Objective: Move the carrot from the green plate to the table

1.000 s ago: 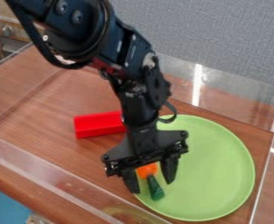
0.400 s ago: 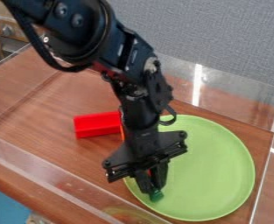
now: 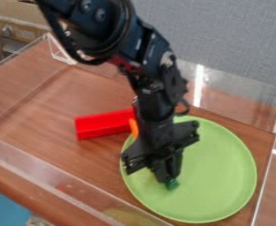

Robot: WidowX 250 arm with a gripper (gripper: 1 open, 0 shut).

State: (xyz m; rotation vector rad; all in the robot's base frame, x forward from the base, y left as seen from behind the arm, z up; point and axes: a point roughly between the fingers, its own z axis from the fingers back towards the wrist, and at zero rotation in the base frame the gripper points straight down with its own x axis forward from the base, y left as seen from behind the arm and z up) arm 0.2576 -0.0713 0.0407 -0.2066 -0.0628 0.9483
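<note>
The table (image 3: 57,97) is bounded by low clear walls, but plenty of room is left for a set-down beside the green plate (image 3: 228,172); a carry could be checked by the plate's raised rim. A red block (image 3: 102,124) lies just beyond the plate and could be knocked. The gripper (image 3: 167,177) is pointed down onto the plate, its jaws drawn together, apparently on the carrot (image 3: 171,183), of which only the green end and a bit of the orange body are seen. So narrow a hold could be lost in lifting.
</note>
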